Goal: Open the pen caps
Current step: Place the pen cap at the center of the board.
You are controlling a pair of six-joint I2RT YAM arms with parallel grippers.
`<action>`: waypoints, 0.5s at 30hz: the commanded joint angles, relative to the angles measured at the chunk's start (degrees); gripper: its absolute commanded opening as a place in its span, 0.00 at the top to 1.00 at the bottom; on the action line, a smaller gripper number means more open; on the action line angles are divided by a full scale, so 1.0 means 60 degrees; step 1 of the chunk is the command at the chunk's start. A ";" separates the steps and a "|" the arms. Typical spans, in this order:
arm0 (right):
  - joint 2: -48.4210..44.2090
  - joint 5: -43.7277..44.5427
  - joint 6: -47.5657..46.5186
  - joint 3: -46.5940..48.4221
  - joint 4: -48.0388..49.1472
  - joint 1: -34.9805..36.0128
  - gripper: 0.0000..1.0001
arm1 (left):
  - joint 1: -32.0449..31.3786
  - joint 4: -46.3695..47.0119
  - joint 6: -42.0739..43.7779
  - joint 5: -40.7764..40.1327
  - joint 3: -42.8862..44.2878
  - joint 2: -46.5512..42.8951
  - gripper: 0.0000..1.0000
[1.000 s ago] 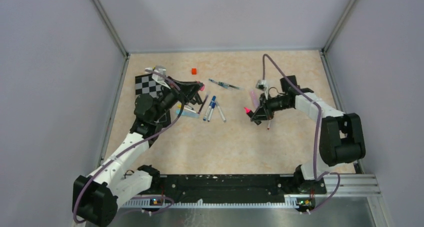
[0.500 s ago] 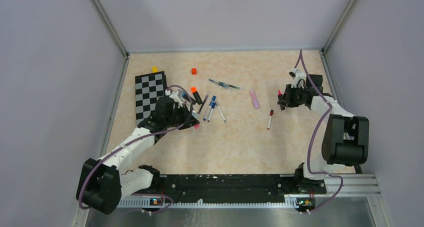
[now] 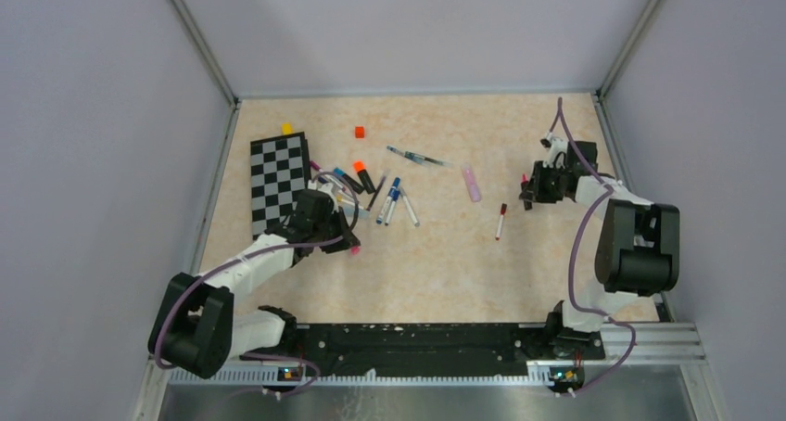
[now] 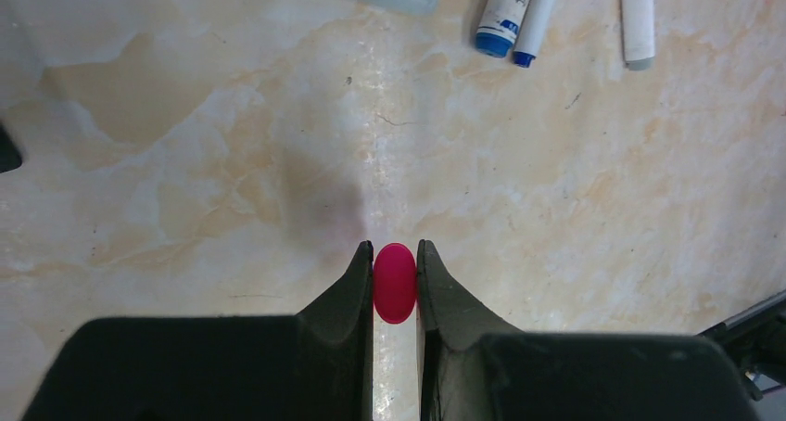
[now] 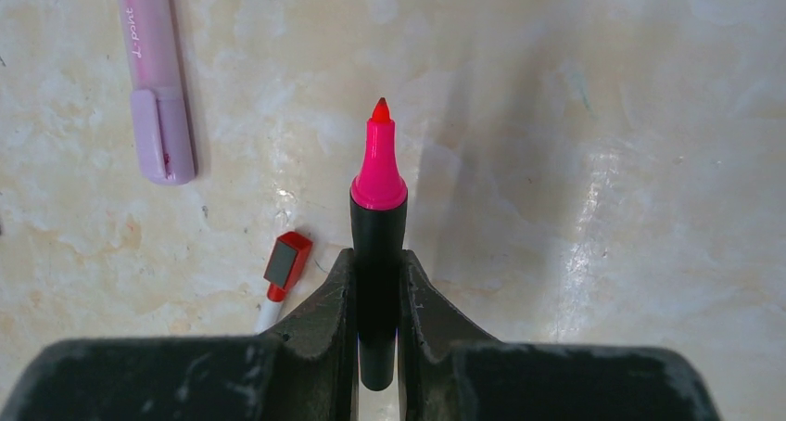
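Note:
My left gripper (image 4: 395, 251) is shut on a pink pen cap (image 4: 395, 283), seen end-on between the jaws, low over bare table. From above, that left gripper (image 3: 348, 242) lies just near-left of the pile of pens (image 3: 390, 201). My right gripper (image 5: 378, 257) is shut on a black-barrelled pen (image 5: 378, 224); its uncapped pink tip points away from the wrist. In the top view the right gripper (image 3: 528, 189) hangs at the table's right side. A pink highlighter (image 5: 154, 87) and a red-capped pen (image 5: 286, 261) lie left of it.
A black-and-white checkerboard (image 3: 280, 176) lies at the left, with a yellow cube (image 3: 286, 128) and a red cube (image 3: 359, 132) behind it. A teal pen (image 3: 415, 158) lies mid-table. Blue-capped pens (image 4: 507, 15) and a white pen (image 4: 636, 18) lie ahead of the left gripper. Walls enclose the table.
The left arm has drawn back from over the pens toward the near left, carrying the pink cap. The right arm has swung right with the uncapped pen.

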 commanded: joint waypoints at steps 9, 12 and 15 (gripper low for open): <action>0.0682 -0.0334 -0.0114 0.0497 -0.0222 -0.0071 0.74 | -0.0015 0.0158 0.0320 -0.0592 -0.0004 0.0736 0.67; 0.0683 -0.0292 -0.0128 0.0506 -0.0258 -0.0071 0.66 | -0.0017 0.0096 0.0335 -0.0698 -0.0004 0.0719 0.59; 0.0623 -0.0236 -0.0182 0.0530 -0.0321 -0.0071 0.62 | -0.0013 -0.0007 0.0351 -0.0761 0.0029 0.0624 0.54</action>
